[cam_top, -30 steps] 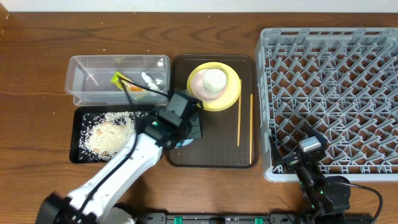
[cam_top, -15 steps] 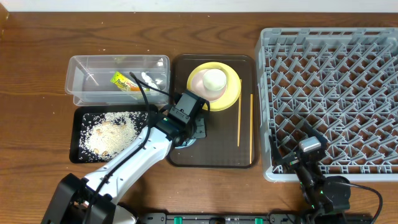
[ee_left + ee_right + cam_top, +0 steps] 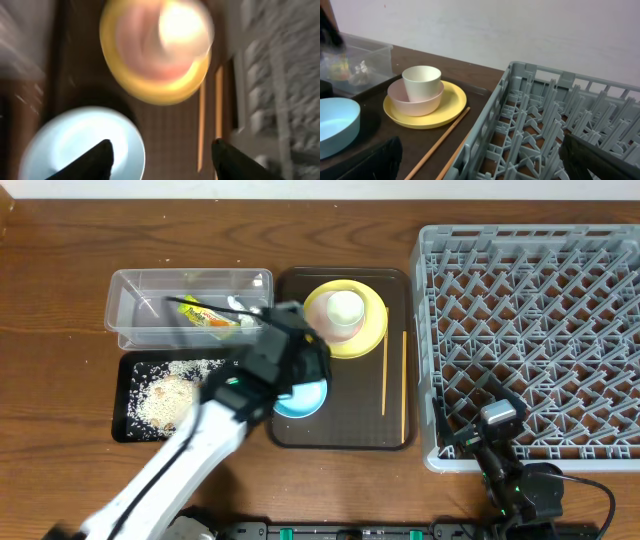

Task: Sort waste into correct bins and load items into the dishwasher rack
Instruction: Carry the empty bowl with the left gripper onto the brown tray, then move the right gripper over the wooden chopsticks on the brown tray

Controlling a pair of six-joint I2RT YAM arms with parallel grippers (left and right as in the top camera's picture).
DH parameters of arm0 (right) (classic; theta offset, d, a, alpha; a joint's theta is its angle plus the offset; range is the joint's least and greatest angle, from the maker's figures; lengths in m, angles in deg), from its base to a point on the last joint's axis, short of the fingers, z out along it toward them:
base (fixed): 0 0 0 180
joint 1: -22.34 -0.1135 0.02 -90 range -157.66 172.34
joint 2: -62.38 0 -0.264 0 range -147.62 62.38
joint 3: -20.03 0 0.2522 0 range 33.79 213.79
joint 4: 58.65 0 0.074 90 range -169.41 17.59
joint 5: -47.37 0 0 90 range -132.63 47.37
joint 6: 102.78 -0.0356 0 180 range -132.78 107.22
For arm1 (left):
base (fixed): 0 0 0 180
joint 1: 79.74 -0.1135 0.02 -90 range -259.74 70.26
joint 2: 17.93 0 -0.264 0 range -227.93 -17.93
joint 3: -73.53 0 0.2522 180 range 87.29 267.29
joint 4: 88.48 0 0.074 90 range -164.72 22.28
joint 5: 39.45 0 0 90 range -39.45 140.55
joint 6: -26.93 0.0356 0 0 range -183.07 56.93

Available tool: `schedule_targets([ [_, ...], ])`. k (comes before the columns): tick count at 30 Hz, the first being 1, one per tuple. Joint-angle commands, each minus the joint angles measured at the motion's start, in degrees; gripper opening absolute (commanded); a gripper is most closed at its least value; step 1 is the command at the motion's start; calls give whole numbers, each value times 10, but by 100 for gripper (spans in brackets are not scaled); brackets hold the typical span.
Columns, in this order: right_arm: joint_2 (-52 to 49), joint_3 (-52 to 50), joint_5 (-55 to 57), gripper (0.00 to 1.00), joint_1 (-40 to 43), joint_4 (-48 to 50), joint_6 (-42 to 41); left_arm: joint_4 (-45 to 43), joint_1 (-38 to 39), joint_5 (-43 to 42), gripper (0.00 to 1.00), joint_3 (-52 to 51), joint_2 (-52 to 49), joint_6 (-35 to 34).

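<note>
Wood-grain tabletop [image 3: 60,260] all round. Nearest, at the front corner of the dishwasher rack [image 3: 540,330]: right gripper [image 3: 480,167], jaws wide, empty. Further in, over the brown serving tray [image 3: 350,430]: left gripper [image 3: 162,152], fingers apart, nothing between, above the light blue bowl [image 3: 305,400]; too blurred to call contact. Looks past waste sorting: wrapper [image 3: 208,317] and tissue [image 3: 238,305] in the clear tub [image 3: 130,280], crumbs [image 3: 170,395] on the black tray [image 3: 125,380]. Calls next for gripping the bowl rim, clearing the tray lip and chopsticks [image 3: 384,375], then rightward. Beyond: yellow plate [image 3: 445,112], pink bowl [image 3: 415,102], white cup [image 3: 421,82] stacked. Rack floor wholly free.
</note>
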Motion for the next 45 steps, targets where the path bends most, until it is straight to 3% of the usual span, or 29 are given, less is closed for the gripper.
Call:
schedule_targets([
  [1, 2, -1, -1, 99, 0, -2, -1, 21, -48, 6, 72, 18, 70, 0],
  [6, 2, -1, -7, 99, 0, 6, -1, 99, -178, 6, 83, 18, 174, 0],
  [11, 2, -1, -64, 99, 0, 23, -3, 148, -273, 6, 85, 18, 237, 0],
  [15, 2, 8, -143, 99, 0, 53, -31, 177, -300, 6, 86, 18, 255, 0],
  [18, 0, 47, -90, 99, 0, 6, -95, 184, -300, 6, 87, 18, 253, 0],
  [23, -48, 172, -28, 99, 0, -105, -104, 184, -300, 6, 87, 18, 246, 0],
  [28, -192, 366, -14, 99, 0, -236, -116, 184, -300, 6, 93, 18, 240, 0],
  [32, -365, 572, -17, 99, 0, -389, -117, 184, -300, 6, 94, 18, 235, 0],
  [37, -571, 787, -39, 99, -17, -581, -187, 184, -300, 6, 94, 18, 229, 0],
  [40, -664, 849, -107, 99, -50, -622, -218, 184, -300, 6, 94, 18, 224, 0],
  [45, -787, 862, -190, 99, -127, -572, -252, 184, -300, 6, 95, 18, 210, 0],
])
